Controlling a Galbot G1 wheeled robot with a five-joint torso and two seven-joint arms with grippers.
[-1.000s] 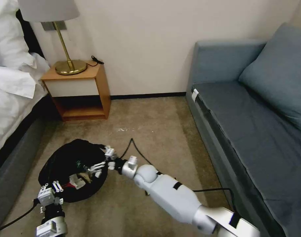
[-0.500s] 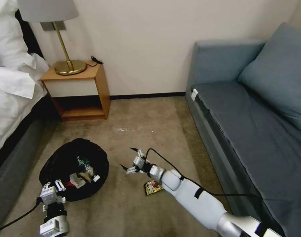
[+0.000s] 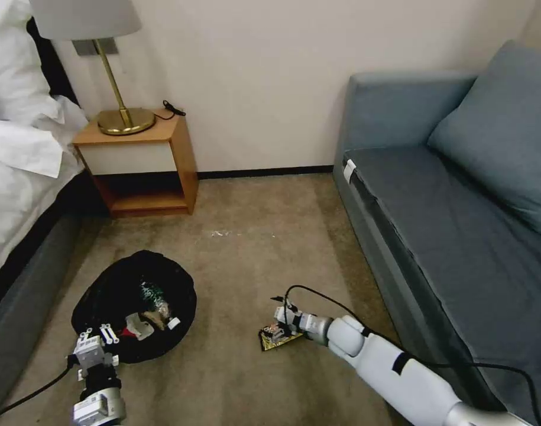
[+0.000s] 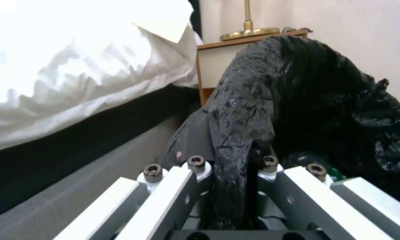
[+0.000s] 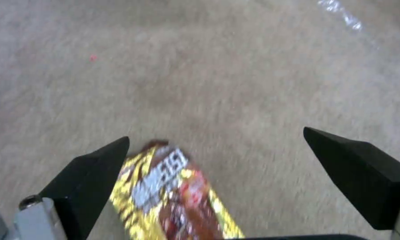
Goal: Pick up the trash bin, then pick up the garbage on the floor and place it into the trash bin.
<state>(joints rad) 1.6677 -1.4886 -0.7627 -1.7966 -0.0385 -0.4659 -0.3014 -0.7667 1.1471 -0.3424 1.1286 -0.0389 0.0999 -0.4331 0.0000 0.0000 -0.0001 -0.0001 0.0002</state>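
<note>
Right wrist view, right end effector (image 5: 215,140) spread, over snack packet (image 5: 173,196)

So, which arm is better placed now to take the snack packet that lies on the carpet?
The right. The right gripper hangs open directly over the snack packet, one finger beside its edge. The left gripper is shut on the trash bin liner, away from the packet.

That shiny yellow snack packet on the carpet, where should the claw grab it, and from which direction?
Probably from straight above. The snack packet lies flat on the carpet, so no side edge stands up to pinch. The right gripper hangs open over it, but the packet sits near one finger. Centring the fingers across its narrow width near the middle looks best, since the thin foil may crumple.
</note>
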